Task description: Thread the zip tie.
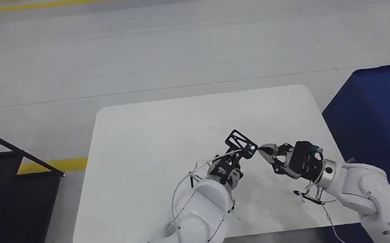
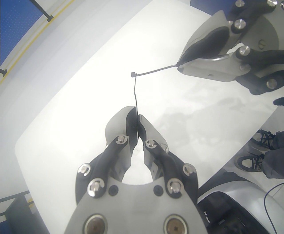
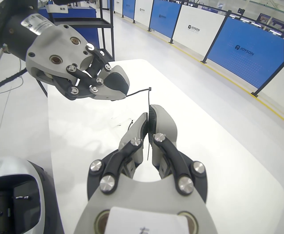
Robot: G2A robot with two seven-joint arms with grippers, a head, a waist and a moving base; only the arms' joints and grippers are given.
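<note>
— Where's the zip tie (image 2: 155,70)?
— In the air above the table (image 1: 156,144), toward its near edge, strung between both tools.
— And the left tool (image 2: 137,117)?
— Clamped on one stretch of the strap.
— And the right tool (image 3: 149,113)?
— Clamped on the other stretch, with a loose end running back toward its wrist. The two stretches meet at the small head (image 3: 150,89), roughly at a right angle. The tools are near each other but not touching.

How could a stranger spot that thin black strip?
Over the white rectangular table, the grey left gripper and right gripper nearly meet. The thin black plastic zip tie runs between them, bent at its square head, slender beside those bulky fingers.
</note>
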